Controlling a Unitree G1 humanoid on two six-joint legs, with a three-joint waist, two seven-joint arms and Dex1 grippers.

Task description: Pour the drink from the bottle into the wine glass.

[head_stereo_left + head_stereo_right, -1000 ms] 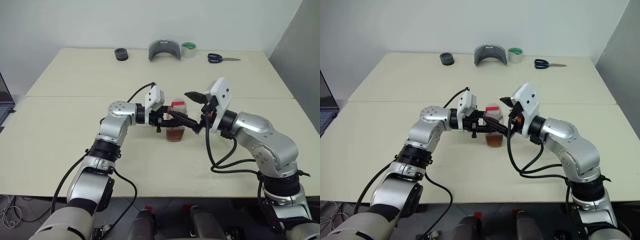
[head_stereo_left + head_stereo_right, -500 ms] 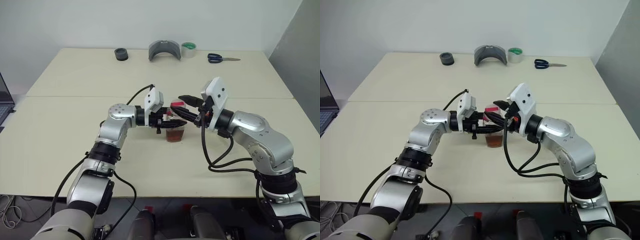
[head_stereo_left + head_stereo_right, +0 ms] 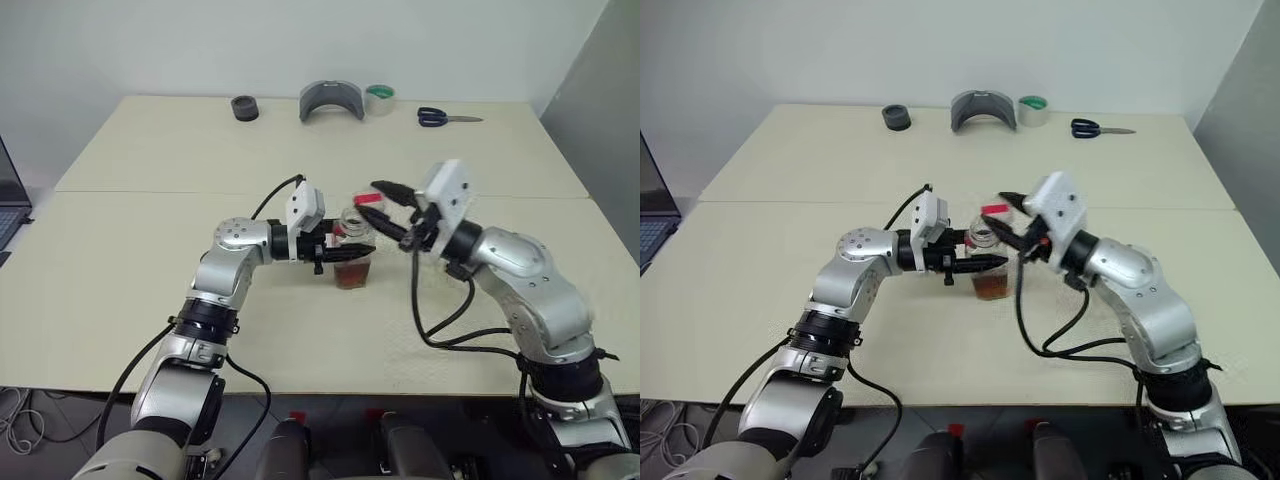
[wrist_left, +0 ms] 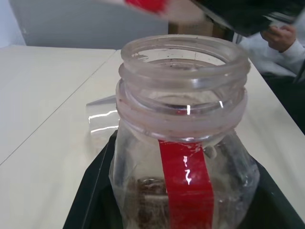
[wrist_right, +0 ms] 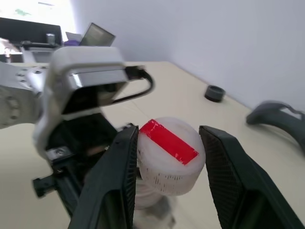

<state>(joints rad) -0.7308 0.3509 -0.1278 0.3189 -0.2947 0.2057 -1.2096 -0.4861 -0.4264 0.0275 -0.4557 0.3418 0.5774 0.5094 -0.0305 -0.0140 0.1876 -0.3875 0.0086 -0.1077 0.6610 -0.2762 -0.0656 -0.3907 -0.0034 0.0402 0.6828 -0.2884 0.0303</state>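
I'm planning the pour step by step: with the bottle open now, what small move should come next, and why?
Probably carry the cap aside and set it on the table. The right end effector grips the cap just above the open bottle, which the left end effector clamps, so the mouth isn't clear for pouring.

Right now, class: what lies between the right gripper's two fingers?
The bottle's cap, white with a red strip, sits between the right gripper fingers, lifted just off the open bottle; the right wrist view shows it.
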